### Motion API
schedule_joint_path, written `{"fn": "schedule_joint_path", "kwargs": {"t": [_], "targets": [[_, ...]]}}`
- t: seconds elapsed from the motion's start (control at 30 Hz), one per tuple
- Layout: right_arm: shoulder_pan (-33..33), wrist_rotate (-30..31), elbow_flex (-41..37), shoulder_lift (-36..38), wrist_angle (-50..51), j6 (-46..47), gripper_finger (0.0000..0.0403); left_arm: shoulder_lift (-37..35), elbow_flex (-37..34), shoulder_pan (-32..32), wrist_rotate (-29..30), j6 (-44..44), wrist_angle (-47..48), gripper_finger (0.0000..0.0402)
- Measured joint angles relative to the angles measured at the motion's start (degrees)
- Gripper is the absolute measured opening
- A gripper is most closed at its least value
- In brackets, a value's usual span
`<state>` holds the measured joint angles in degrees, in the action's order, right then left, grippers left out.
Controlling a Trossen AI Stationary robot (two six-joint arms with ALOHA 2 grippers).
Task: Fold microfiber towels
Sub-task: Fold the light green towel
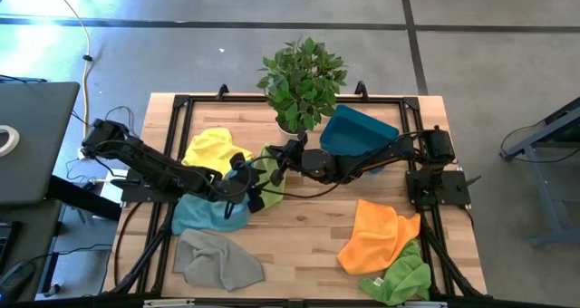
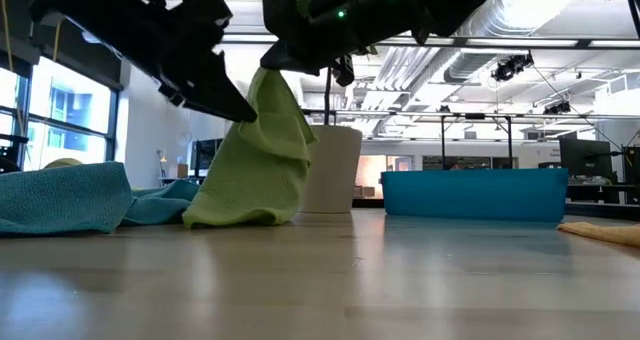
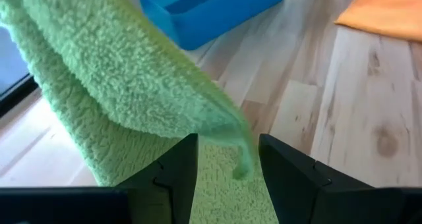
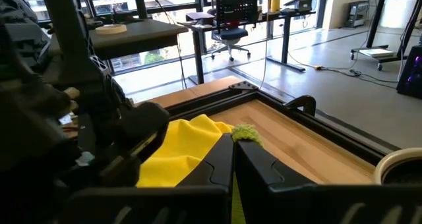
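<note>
Right gripper (image 4: 234, 140) lifts green towel (image 2: 255, 155) – left gripper (image 3: 227, 159) spread beside it
Right fingers pinched closed on the towel's top corner, its bottom on the table (image 1: 308, 240) mid-left near the light blue towel (image 1: 204, 216); left jaws apart, holding nothing.

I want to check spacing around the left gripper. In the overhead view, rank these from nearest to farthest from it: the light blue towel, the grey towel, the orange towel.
From the left gripper, open beside the lifted green towel:
1. Light blue microfiber towel, just beside it, toward the table's front.
2. Grey microfiber towel, front left.
3. Orange microfiber towel, right half.
</note>
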<state>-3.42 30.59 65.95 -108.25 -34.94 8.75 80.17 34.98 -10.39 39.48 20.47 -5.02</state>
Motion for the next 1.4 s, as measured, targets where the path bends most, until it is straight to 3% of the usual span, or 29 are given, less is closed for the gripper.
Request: {"fn": "schedule_joint_path", "kwargs": {"t": [0.3,0.63,0.8,0.9,1.2,1.4], "targets": [[0.0,1.0,0.0,0.0,0.0,0.1,0.0000,0.9,0.0,0.3,1.0,1.4,-2.6,0.0134],[0.0,1.2,0.0,0.0,0.0,-0.5,0.0000,0.9,0.0,0.2,2.5,1.5,-2.6,0.0009],[-0.1,0.1,0.0,0.0,0.0,-2.8,0.0000,0.0,0.0,0.0,-2.7,2.2,-2.5,0.0008],[-0.2,-4.2,0.0,0.0,1.1,-4.6,0.0008,-1.1,0.0,-0.8,-5.6,3.9,-2.6,0.0002],[-0.8,-16.1,0.0,0.0,23.8,-4.7,0.0105,-4.6,0.0,-5.0,-14.9,7.0,2.4,0.0002],[-2.4,-16.6,-0.1,0.0,37.6,-4.7,0.0138,-4.8,0.0,-6.9,-17.4,13.9,11.0,0.0001]]}}
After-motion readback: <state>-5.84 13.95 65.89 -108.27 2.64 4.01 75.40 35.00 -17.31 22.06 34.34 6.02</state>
